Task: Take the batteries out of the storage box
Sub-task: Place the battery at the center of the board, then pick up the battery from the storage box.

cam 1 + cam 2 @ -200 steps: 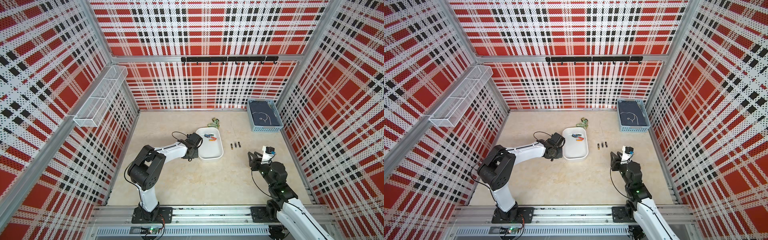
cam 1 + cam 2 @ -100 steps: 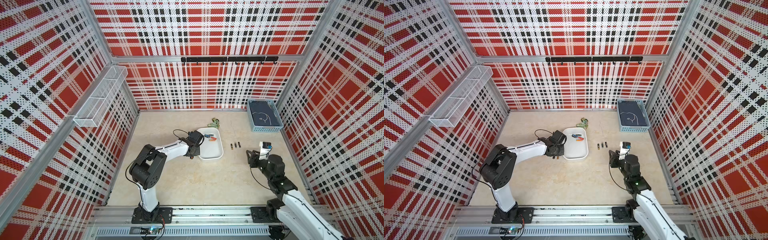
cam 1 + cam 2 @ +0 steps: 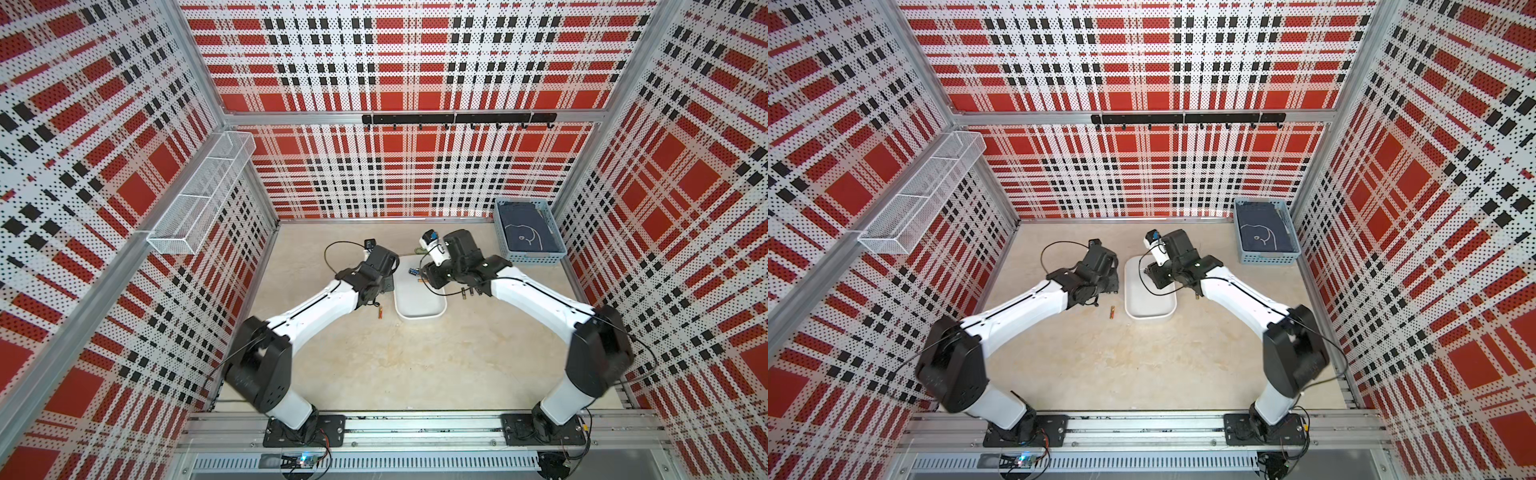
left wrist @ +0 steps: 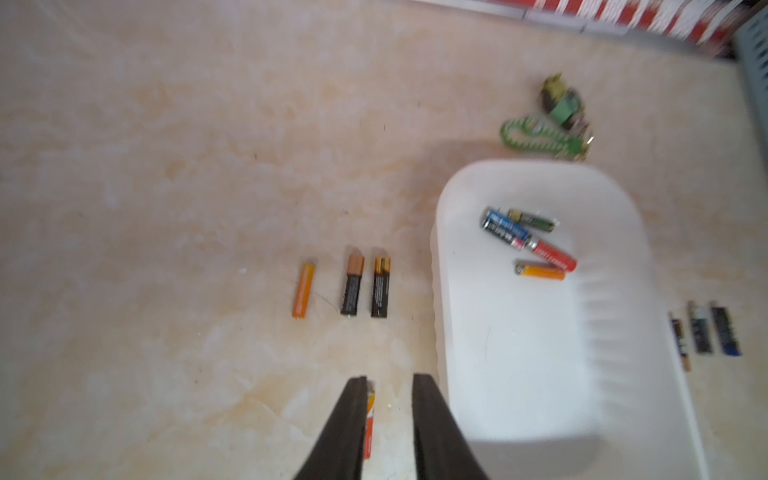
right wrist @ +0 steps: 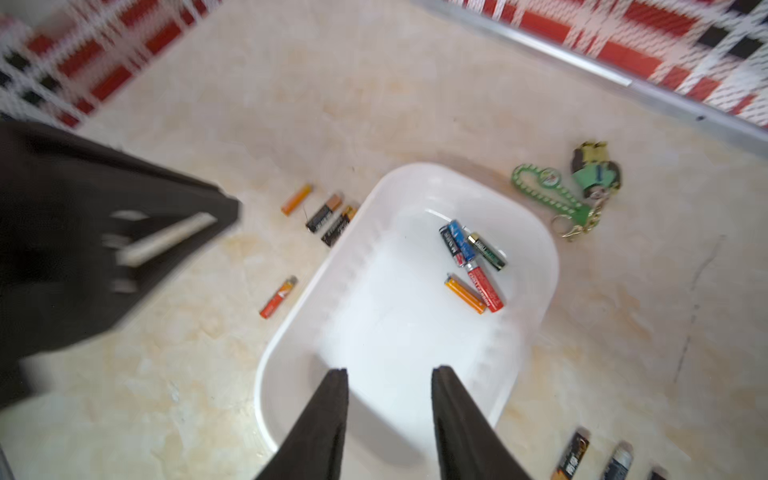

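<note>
Right gripper (image 5: 389, 371) parted, beige marbled floor (image 5: 374, 104), plaid walls (image 3: 415, 62)

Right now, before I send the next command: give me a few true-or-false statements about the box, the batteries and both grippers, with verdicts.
1. The storage box holds batteries, a red battery among them. True.
2. The right gripper is holding a battery. False: its jaws stand open and empty above the box.
3. The green trinket lies inside the box. False: it lies on the table, just outside one short end of the box.
4. Two black-and-copper batteries lie side by side on the table beside the box. True.
5. The left gripper grips the orange-red battery. False: its jaws are open and that battery lies on the table.
</note>
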Motion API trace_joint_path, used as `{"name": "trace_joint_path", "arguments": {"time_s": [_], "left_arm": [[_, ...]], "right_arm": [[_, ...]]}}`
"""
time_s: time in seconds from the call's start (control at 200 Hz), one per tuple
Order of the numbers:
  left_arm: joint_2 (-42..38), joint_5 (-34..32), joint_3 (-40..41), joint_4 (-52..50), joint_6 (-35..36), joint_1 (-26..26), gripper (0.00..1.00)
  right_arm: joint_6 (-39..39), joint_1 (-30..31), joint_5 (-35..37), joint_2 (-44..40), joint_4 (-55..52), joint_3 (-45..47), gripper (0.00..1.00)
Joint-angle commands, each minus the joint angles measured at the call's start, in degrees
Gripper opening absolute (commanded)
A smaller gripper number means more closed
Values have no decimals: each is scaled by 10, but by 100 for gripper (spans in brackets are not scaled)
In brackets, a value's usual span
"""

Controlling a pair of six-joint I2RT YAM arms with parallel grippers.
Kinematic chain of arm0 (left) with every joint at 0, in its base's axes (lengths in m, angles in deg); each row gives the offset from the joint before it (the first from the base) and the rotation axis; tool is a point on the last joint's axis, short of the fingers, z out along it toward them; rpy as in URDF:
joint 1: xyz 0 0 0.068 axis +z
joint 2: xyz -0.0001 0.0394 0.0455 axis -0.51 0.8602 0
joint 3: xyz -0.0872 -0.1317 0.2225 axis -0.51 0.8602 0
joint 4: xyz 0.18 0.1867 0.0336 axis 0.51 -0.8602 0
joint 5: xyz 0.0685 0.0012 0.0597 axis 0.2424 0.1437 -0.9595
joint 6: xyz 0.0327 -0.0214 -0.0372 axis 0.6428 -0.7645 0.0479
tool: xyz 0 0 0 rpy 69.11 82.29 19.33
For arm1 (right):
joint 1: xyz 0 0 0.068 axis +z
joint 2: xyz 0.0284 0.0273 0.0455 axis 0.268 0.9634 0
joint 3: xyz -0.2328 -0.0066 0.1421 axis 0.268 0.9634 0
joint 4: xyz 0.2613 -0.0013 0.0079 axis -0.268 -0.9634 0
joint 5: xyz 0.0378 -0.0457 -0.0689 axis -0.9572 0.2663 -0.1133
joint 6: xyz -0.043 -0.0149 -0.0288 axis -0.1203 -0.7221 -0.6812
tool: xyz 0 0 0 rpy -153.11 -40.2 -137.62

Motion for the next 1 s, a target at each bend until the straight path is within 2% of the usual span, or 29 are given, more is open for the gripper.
{"name": "trace_joint_path", "arguments": {"time_s": [0.0,0.025,0.11,0.175,0.251,0.431,0.531,0.992], "left_arm": [[-90,0,103,99,13,58,30],[-113,18,130,124,12,74,30],[-179,52,214,188,6,121,45],[-210,75,258,212,4,150,46],[-229,81,291,231,15,160,46],[-208,91,316,250,20,159,45],[-181,98,312,257,16,154,46],[-91,58,267,268,-13,76,45]], "right_arm": [[-75,-2,15,74,-101,-79,40],[-83,-1,18,100,-123,-115,40],[-109,0,47,176,-182,-204,39],[-120,2,75,216,-206,-245,38],[-134,2,92,243,-210,-267,39],[-155,2,100,297,-234,-321,41],[-166,2,96,308,-225,-316,41],[-177,0,103,362,-212,-324,38]]}}
